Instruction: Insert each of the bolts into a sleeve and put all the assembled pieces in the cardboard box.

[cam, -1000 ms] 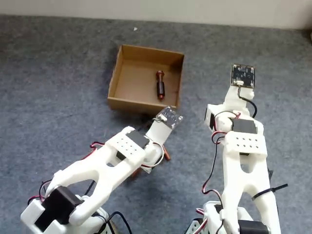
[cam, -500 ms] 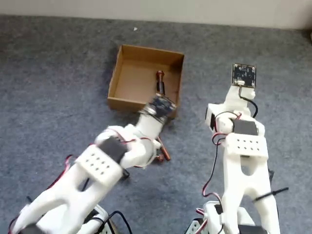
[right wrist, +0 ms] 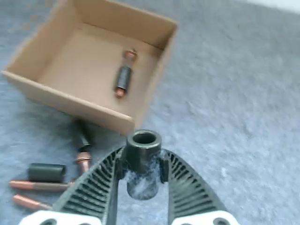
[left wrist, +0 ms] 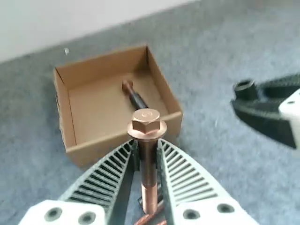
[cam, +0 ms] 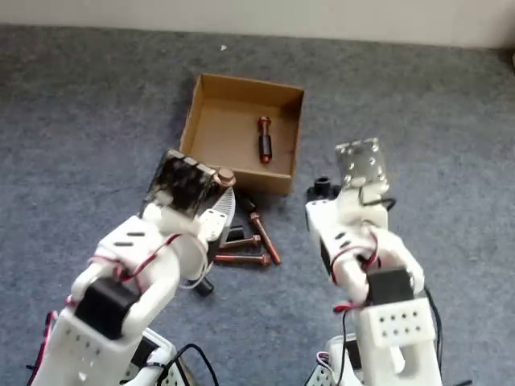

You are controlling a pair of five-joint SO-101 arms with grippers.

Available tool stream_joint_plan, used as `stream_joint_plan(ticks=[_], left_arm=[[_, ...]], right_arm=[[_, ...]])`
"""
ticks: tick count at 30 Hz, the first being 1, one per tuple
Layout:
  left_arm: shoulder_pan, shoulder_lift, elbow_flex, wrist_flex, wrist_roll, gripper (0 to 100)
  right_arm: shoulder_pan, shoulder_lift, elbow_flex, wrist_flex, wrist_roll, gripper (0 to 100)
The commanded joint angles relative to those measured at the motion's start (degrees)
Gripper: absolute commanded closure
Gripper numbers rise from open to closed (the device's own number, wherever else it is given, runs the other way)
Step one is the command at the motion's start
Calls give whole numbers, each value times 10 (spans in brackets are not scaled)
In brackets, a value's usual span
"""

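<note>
Cardboard box (cam: 193, 121) sits at upper centre of the high view, with one assembled piece (cam: 264, 139) lying inside. Just below its near wall the left gripper (cam: 225, 190) is clamped on a copper-coloured bolt (cam: 226, 176), head uppermost. To its right, at mid-frame, the right gripper (cam: 322, 195) carries a dark sleeve (cam: 323, 186). The two are near each other but apart. Loose bolts (cam: 241, 259) and a spare sleeve (cam: 204, 287) lie on the grey carpet (cam: 451, 121) at lower centre, between the arms.

In the left wrist view the bolt stands between ribbed fingers (left wrist: 108, 178), held by its shank. The head projects past the tips and the threaded end lies back toward the wrist.

In the right wrist view the sleeve is pinched by its sides, bore facing the camera (it looks unobstructed).

The step in hand, I judge, is mating the two in the air. The head cannot enter the bore, so the threaded end must be presented, probably by turning a wrist. Line up both axes before pushing, advance slowly, and keep both grips firm so neither part twists.
</note>
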Motion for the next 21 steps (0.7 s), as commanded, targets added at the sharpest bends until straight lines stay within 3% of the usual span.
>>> stream_joint_plan(ticks=[1,12,21], left_arm=[[-6,-58,-6,-4,2,995],[-12,-163,-5,-87,5,995],[0,-186,-4,-98,28,995]], right_arm=[[-55,-80,28,-27,7,992],[-205,-220,130,-77,7,992],[-285,-244,132,-106,10,992]])
